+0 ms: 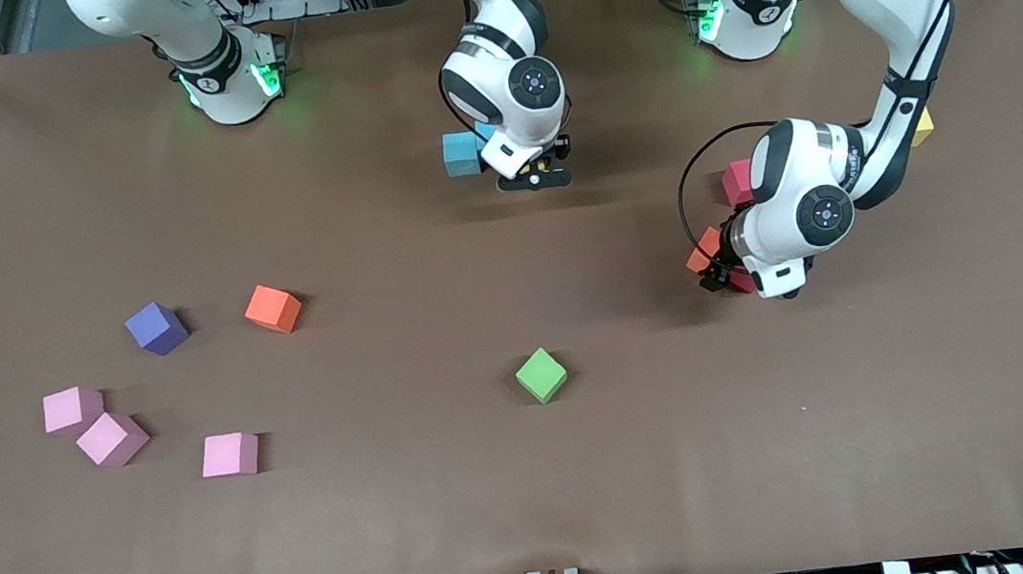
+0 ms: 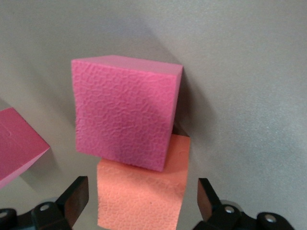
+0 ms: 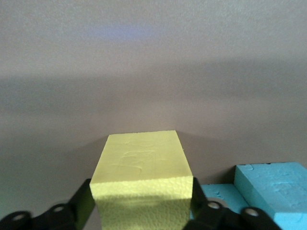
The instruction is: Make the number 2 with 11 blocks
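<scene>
My right gripper (image 1: 536,178) is low at the table's middle, toward the robots' side, around a yellow block (image 3: 141,158) that stands beside two light blue blocks (image 3: 271,184) (image 1: 462,153). My left gripper (image 1: 720,271) (image 2: 144,196) is open around an orange block (image 2: 139,191) (image 1: 705,250), with a gap on each side. A red block (image 2: 124,115) (image 1: 737,182) touches that orange one, and another red block (image 2: 14,143) lies close by. Loose blocks lie toward the right arm's end: purple (image 1: 156,327), orange (image 1: 273,308) and three pink (image 1: 73,409) (image 1: 112,438) (image 1: 229,455). A green block (image 1: 541,375) sits mid-table.
Another yellow block (image 1: 922,127) peeks out from under the left arm's forearm. The brown table (image 1: 536,506) is bare along the edge nearest the front camera. The two robot bases (image 1: 228,79) (image 1: 745,10) stand at the top edge.
</scene>
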`<state>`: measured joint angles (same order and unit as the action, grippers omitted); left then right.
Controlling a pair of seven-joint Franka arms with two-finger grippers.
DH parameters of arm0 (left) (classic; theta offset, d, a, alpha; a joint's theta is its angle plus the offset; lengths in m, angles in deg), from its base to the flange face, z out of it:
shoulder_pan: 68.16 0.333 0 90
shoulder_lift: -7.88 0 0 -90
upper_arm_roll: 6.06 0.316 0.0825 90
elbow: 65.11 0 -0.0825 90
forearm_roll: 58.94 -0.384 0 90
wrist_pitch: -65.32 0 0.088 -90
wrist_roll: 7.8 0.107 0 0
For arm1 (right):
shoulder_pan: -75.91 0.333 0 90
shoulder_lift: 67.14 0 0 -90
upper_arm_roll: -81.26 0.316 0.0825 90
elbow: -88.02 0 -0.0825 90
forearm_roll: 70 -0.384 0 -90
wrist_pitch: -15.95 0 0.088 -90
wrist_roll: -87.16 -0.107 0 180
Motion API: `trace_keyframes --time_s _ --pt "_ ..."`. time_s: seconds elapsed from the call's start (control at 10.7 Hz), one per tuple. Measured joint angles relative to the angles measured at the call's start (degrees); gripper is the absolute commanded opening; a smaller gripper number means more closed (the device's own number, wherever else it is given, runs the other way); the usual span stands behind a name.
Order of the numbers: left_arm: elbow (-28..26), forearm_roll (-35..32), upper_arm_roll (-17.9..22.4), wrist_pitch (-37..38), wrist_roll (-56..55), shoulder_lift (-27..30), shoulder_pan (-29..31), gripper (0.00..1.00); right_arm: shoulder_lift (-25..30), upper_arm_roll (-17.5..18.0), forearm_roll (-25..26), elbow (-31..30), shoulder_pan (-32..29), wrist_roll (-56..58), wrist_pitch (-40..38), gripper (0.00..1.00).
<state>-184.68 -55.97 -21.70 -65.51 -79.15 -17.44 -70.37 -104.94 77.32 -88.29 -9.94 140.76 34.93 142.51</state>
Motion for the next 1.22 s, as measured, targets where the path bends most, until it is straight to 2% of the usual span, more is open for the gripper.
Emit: trace_keyframes --time_s 0.09,0.19,0.28,0.38,0.56,0.75,0.94,1.22 --pt "0.57 -0.47 0.0 0.0 0.23 -0.07 0.0 0.93 0.01 0.0 -0.38 -0.01 0.0 -0.01 0.24 1.0" --pt "0.98 -0.67 0.0 0.0 0.3 -0.07 -0.01 0.6 0.03 -0.02 -0.6 0.0 0.0 -0.01 0.5 1.0" --pt "1.19 -0.78 0.0 0.01 0.48 -0.07 -0.03 0.31 0.11 -0.09 -0.63 0.07 0.0 -0.02 0.82 1.0" --pt "1.34 -0.83 0.0 0.01 0.58 -0.07 -0.05 0.21 0.37 -0.27 -0.64 0.28 0.0 -0.02 0.9 1.0" --pt "1.74 -0.85 0.0 0.13 0.74 -0.07 -0.07 0.14 1.73 -1.63 -0.59 0.63 -0.08 0.33 0.78 1.0" --pt "2.26 -0.86 0.0 0.23 0.76 -0.1 -0.1 0.1 3.96 -4.59 -0.5 0.71 -0.65 3.29 -0.49 1.0" --pt "3.65 -0.86 -0.03 1.89 0.87 -0.11 -0.16 0.09 5.63 -9.94 -0.4 0.72 -0.94 8.9 -3.44 1.0" --pt "8.24 -0.89 -0.49 7.0 1.38 -0.04 -1.2 0.09 7.71 -20.38 -0.39 1.84 -2.83 18.06 -9.42 1.0"
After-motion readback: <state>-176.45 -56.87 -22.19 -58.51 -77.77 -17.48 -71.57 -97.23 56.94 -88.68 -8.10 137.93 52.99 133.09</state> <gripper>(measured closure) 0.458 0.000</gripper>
